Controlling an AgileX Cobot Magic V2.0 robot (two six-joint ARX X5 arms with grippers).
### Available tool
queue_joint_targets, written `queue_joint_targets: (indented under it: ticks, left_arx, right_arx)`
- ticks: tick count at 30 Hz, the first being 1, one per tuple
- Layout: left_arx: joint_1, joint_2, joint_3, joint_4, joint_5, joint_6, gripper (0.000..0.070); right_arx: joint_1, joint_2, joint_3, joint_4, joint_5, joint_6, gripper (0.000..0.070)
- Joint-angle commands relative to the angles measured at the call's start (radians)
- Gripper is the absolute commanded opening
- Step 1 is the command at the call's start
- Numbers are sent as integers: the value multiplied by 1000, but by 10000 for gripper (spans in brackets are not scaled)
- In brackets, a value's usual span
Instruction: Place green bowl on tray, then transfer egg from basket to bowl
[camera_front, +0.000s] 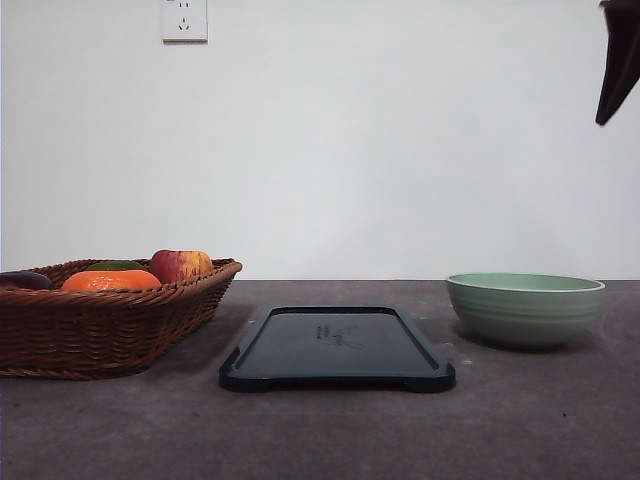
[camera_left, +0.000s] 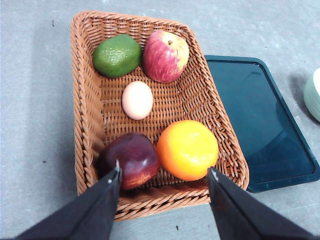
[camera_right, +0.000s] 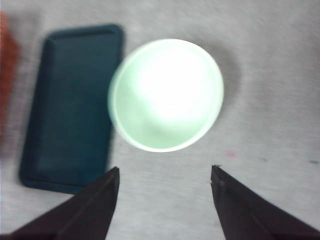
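Green bowl (camera_front: 525, 309) found standing upright on the counter (camera_front: 320, 440) toward its right side, apart from the tray (camera_front: 337, 350), which lies flat near the counter's middle, nothing on it. Judged ceramic: stiff, fairly heavy for its size, glazed and likely slippery, apt to chip if dropped or knocked against the tray rim. No handle noted; best hold judged to be the rim, one finger inside the wall and one outside, since the body looks too wide to span. Right pincer (camera_right: 165, 187) seen spread wide, holding nothing, hovering above the counter with the green bowl (camera_right: 166, 95) just ahead of the fingertips and not touching; picture blurred, so exact clearance not determined. Tray (camera_right: 70, 107) lies beside the bowl, close but with a sliver of counter between. Basket (camera_left: 150, 110) rests at the counter's left side, just beside the tray (camera_left: 260, 120). Egg (camera_left: 137, 100) lies loose near the basket's middle, between a green fruit (camera_left: 117, 55) and apple (camera_left: 165, 55) on one end and a dark red fruit (camera_left: 127, 159) and orange fruit (camera_left: 187, 149) on the other, touching none clearly. Judged light, smooth, fragile; to be pinched gently across the narrow middle. Left pincer (camera_left: 164, 176) spread wide, empty, poised over the basket's near edge, with the egg well ahead of the tips.
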Motion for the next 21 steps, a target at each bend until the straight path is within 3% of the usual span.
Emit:
queue_joint_targets:
  ticks: [1, 10, 21]
  left_arx:
    - [0, 3, 19, 14, 6, 6, 346]
    - [0, 3, 19, 15, 6, 6, 346]
    - [0, 3, 19, 15, 6, 6, 345]
  right_arx:
    - [-2, 62, 54, -24, 23, -45, 357]
    - [-1, 313, 189, -54, 71, -117, 339]
    - [-1, 507, 194, 46, 71, -123, 334]
